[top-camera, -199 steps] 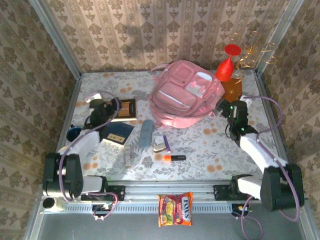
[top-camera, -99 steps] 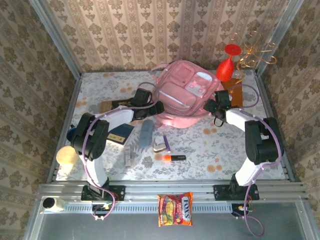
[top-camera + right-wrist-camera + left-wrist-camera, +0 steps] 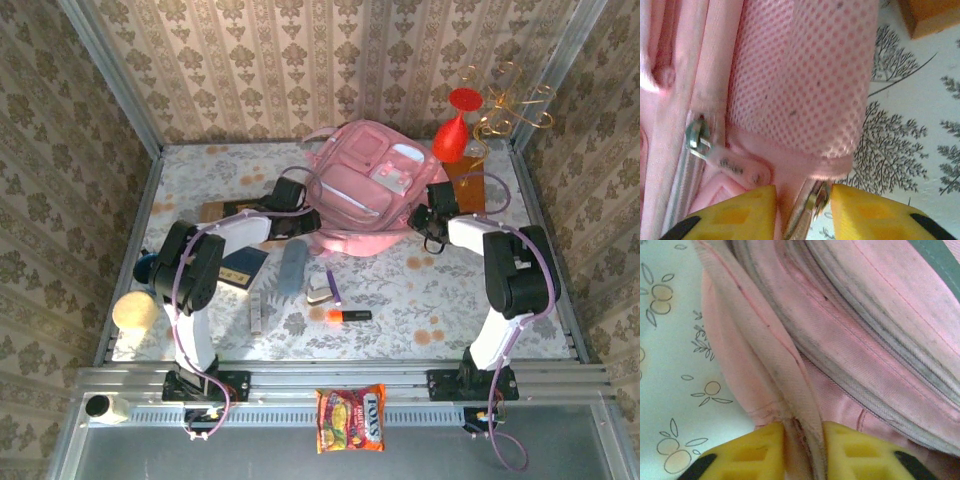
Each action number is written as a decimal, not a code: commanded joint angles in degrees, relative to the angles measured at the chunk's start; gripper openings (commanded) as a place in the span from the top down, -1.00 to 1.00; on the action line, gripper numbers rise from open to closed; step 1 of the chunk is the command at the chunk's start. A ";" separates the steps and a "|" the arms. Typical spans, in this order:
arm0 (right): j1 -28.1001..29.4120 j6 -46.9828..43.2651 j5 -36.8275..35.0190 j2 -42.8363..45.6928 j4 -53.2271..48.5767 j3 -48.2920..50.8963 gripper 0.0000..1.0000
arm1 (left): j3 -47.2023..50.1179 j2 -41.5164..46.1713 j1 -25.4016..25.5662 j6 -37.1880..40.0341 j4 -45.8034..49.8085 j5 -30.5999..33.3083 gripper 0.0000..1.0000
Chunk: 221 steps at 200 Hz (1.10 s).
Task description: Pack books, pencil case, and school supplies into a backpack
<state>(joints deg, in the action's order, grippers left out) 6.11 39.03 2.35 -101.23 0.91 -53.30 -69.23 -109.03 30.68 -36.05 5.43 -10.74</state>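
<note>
Left gripper (image 3: pixel 802 442) is clamped on a raised fold of pink fabric, yellow fingers (image 3: pixel 755 452) pressed to either side of the seam, and across the bag the right gripper (image 3: pixel 804 202) is clenched on a pink edge with a metal zip pull (image 3: pixel 815 197) caught between its pads, just below the mesh side pocket (image 3: pixel 800 75). So we have the backpack (image 3: pixel 370 190) pinned at both flanks, and we read that as bracing: hold the soft bag taut from two sides so a zip can run or a mouth can be spread, since nothing looks packed yet. The backpack lies flat at the far middle of the table (image 3: pixel 450 290), front pockets and white patches facing up, carry loop towards the far wall. Its long axis seems to run far to near with a slight slant, though the rounded shape makes that hard to call. Moving outward, the pencil case (image 3: pixel 293 265) lies just near of the bag's left corner, its length running far to near. The navy book (image 3: pixel 240 268) sits beside it, and the brown book (image 3: pixel 212 212) is partly under the left arm. The purple pen (image 3: pixel 333 288) and marker (image 3: pixel 348 316) wait nearer the bases. An orange slab (image 3: pixel 465 180) sits just right of the bag.
</note>
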 commanded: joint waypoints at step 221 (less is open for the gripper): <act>-5.98 10.60 23.32 -2.55 7.68 -0.56 -0.22 | -3.78 9.66 -13.53 18.59 6.71 -24.94 1.00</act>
<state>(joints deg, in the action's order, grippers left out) 0.56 44.03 20.43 -102.52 0.56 -53.82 -70.11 -101.91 17.78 -19.57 12.91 -31.33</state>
